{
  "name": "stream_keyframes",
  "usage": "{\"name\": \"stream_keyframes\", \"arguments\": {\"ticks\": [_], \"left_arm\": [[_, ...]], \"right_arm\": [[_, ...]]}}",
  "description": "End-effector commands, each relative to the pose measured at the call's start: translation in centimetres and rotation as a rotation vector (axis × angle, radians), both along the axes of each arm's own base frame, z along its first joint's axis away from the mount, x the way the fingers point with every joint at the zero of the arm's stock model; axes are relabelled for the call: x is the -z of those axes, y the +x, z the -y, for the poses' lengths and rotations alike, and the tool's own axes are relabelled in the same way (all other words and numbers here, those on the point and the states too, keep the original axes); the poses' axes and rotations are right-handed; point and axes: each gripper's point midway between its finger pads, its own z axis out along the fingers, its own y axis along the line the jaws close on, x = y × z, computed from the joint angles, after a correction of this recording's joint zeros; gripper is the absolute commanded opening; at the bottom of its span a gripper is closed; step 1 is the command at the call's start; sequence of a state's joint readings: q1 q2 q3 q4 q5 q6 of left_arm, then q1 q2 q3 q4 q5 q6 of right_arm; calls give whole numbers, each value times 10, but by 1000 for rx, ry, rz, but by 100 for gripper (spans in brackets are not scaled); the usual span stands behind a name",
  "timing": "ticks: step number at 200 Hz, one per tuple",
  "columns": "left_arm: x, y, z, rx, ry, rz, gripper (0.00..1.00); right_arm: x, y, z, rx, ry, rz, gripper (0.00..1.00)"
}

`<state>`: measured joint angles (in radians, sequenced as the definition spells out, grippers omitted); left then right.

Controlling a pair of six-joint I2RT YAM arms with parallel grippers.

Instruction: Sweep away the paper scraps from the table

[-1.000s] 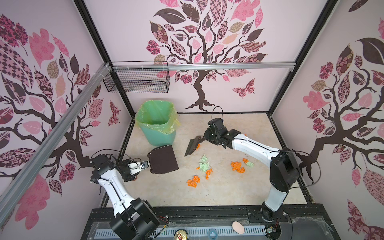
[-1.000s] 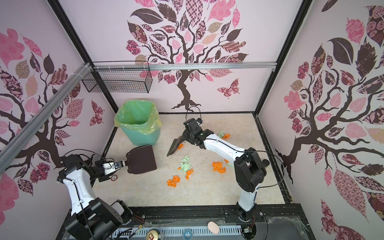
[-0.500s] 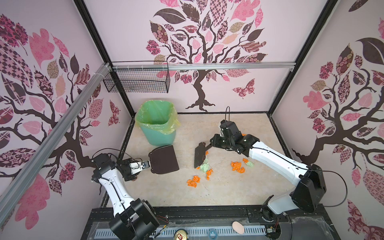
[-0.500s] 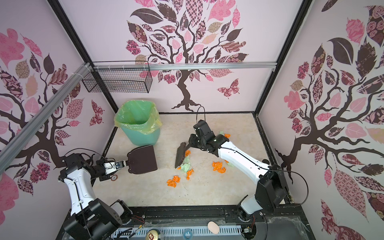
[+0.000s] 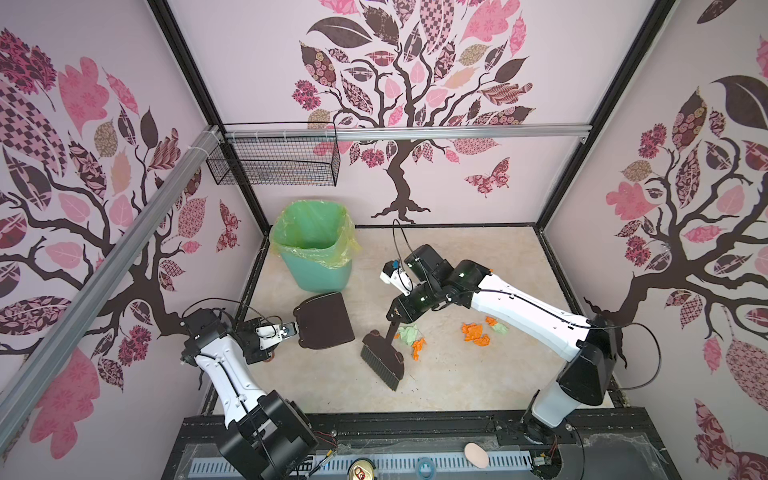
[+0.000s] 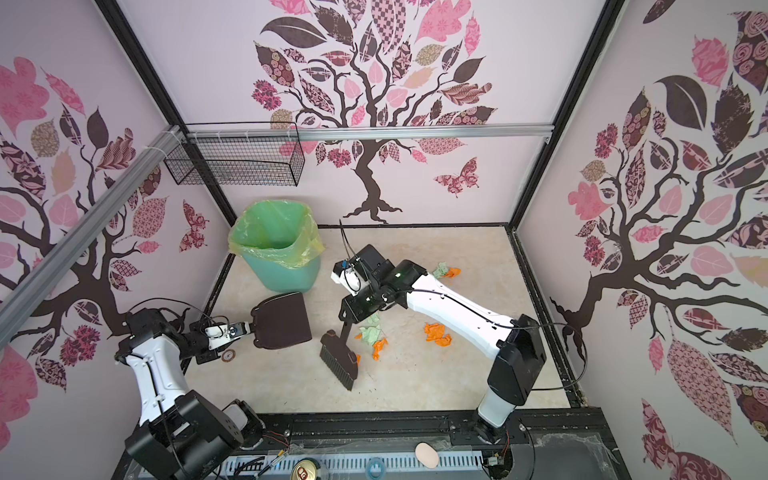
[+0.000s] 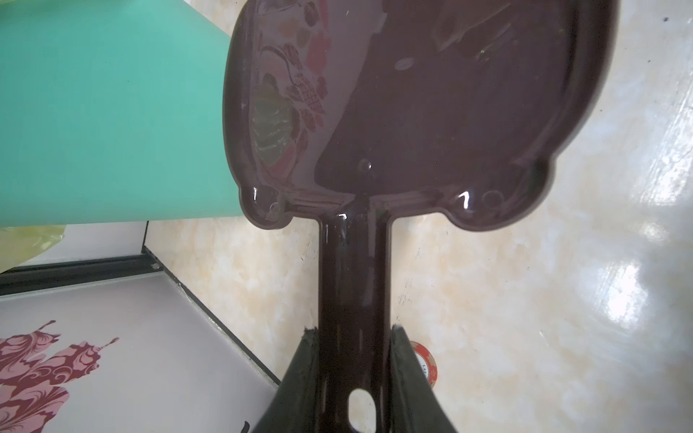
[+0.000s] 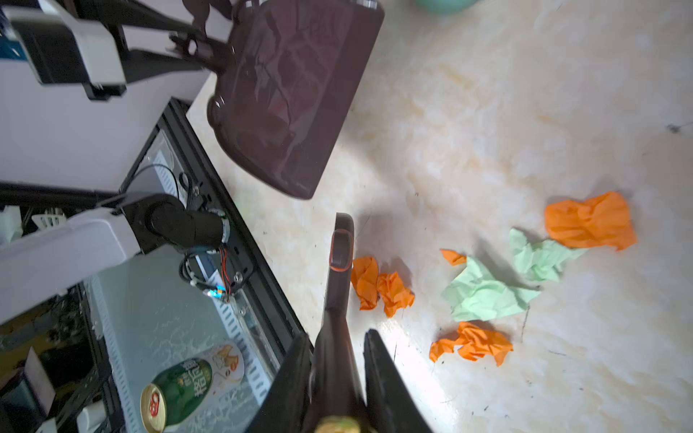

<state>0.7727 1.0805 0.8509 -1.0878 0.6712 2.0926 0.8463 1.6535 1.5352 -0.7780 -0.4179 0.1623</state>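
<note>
Noted: the right pincer [image 5: 397, 319] stays clamped on the brush [image 5: 382, 359] handle. The brush has come forward across the tabletop [image 5: 457, 386] and now is held up over the nearest scraps [image 5: 409, 336], still moving. The rest lie further right, unmoved. The left pincer [image 5: 291, 330] still pinches the dustpan [image 5: 326, 320] handle, unchanged beside the bin [image 5: 316, 266].

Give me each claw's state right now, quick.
Left claw: closed, holding the dustpan by its handle.
Right claw: closed, holding the brush by its handle.
</note>
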Motion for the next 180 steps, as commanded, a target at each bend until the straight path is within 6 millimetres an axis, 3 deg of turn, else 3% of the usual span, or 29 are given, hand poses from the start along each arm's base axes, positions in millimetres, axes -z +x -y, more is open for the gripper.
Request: {"name": "stream_keyframes", "arguments": {"ticks": [1,98,150,180], "left_arm": [[-4,-1,5,12,-25,12,0],[-3,-2,2,3,-29,15,0],[-1,-5,2,5,-36,8,0],[2,-5,1,7,-31,6,0]], "right_arm": [[-9,-6,-7,-71,70,-14,0],[26,-3,-5,-163,-8,41,0],[60,21,7,-155,-161,136,0],[69,37,21,-143,-274,207,0]]}}
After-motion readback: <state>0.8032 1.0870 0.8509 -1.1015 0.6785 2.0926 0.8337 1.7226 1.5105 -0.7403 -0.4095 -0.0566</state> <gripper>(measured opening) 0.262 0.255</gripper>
